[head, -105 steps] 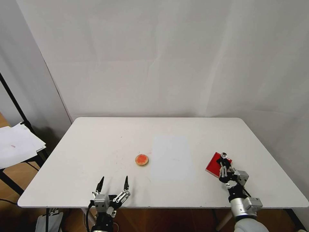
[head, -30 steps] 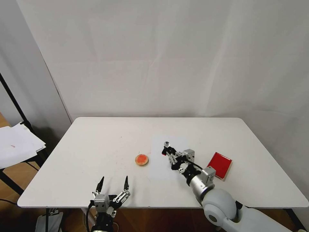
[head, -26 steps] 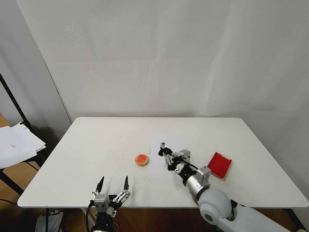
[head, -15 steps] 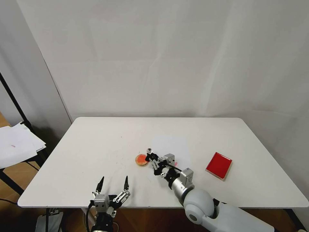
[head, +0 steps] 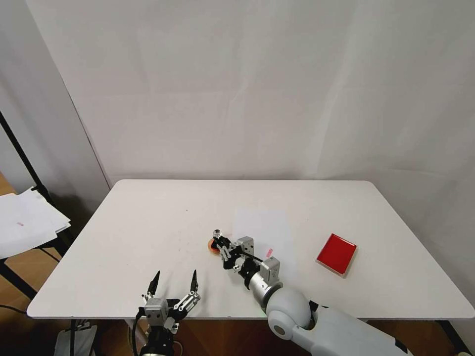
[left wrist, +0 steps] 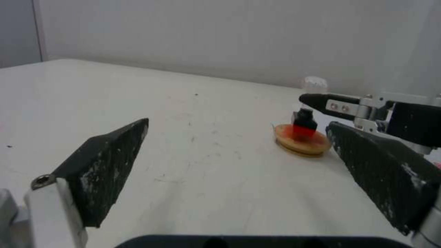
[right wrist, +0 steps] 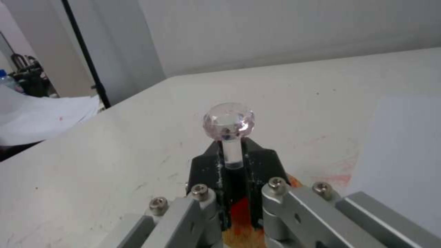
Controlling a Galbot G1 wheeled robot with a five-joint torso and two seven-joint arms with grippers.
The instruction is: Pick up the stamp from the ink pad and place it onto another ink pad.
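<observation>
Right gripper [head: 221,243] reaches across to table centre, fingers clamped on the stamp [head: 217,233], holding it upright, clear knob on top, stem pinched between the black fingertips in the right wrist view [right wrist: 228,124]. Stamp sits directly over the round ink pad [left wrist: 303,141]; in the left wrist view its black base with red underside [left wrist: 304,125] is at the pad's orange-red face, touching or just above, cannot tell which. Key relation: stamp's long axis is vertical, pad lies straight below it, so what's left looks like a short straight-down set and let go, no sideways shift needed. Judging from that, placing is nearly done. Red square pad [head: 337,254] is bare, well apart on the robot's right. Left gripper [head: 173,288] idle at the near table edge, fingers spread apart, holding nothing; nearer the round pad than the square one but not involved. White table [head: 148,222] otherwise has a pale paper sheet [head: 262,222] beside the round pad.
</observation>
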